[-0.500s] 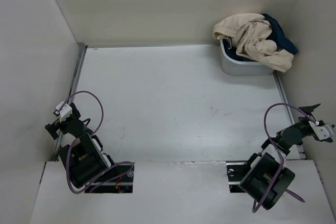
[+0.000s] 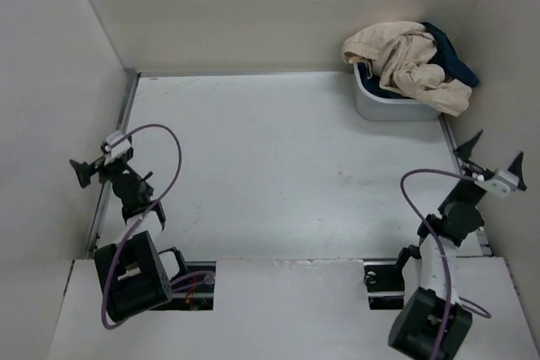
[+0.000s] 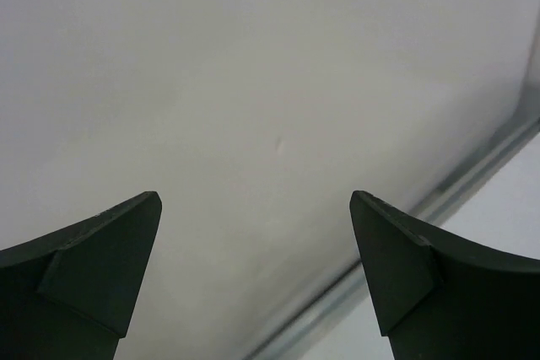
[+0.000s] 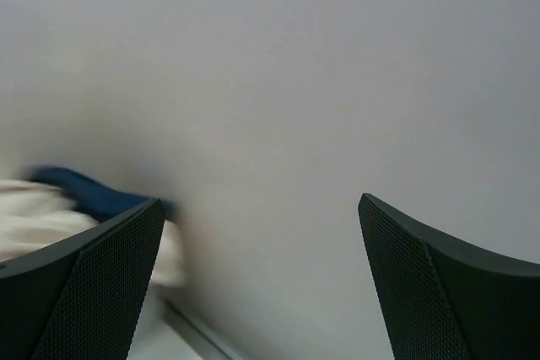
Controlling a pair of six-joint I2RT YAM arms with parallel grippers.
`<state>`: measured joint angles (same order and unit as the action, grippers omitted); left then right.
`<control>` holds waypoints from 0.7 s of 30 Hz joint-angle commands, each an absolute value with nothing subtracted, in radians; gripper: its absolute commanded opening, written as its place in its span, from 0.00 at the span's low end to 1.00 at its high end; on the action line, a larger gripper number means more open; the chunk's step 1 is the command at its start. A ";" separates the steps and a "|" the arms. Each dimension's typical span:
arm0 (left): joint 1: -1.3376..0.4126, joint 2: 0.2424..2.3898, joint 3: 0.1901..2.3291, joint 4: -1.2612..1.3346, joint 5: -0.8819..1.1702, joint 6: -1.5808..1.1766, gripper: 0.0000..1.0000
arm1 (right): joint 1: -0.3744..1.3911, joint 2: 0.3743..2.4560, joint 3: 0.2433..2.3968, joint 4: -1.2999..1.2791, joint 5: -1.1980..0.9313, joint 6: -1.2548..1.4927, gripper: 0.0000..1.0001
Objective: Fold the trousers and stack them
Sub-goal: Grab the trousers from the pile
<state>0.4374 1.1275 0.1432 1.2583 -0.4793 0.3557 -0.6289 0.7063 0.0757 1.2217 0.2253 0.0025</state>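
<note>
- Trousers (image 2: 403,58): a crumpled beige heap piled in and spilling over a grey bin (image 2: 376,109) at the far-right corner of the tabletop (image 2: 270,166). Nothing folded or stacked yet.
- A dark blue garment (image 2: 452,60) sits under/behind the beige on the bin's right side; the two are tangled, so can't tell where one ends.
- Left end effector (image 3: 255,198): fingers wide apart, empty, up by the left wall, well apart from the bin.
- Right end effector (image 2: 499,147): fingers spread, nothing between them, by the right wall, nearer the bin but not touching cloth. Its wrist cam catches only a blurred bit of beige and blue at the left edge.
- Handling, my guess: soft, limp, light fabric w/ no stiffness. It will sag and drape from any pinch, and prob drag the blue piece along if lifted fast.
- Not fragile, not slippery; woven cloth should hold in a pinch OK.
- Where to grab: the top beige fold nearest the bin's front rim, pinching one layer only, then lift slowly to separate.
- A waistband or hem would be the better hold for spreading flat, but neither is identifiable in the heap.
- Risk: a multi-layer grab brings both garments; bin may shift.
</note>
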 commanded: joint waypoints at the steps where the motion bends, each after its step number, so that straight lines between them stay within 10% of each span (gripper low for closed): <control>1: 0.310 1.104 0.357 1.274 -0.506 0.592 1.00 | -0.420 0.710 0.338 1.124 -0.046 -0.230 1.00; 9: -0.048 1.313 0.938 0.553 -0.540 0.608 1.00 | 0.085 1.279 1.165 0.575 0.132 -0.406 1.00; 21: -0.136 1.614 1.516 -0.325 0.142 0.179 1.00 | 0.021 2.162 2.414 -0.442 0.189 -0.066 1.00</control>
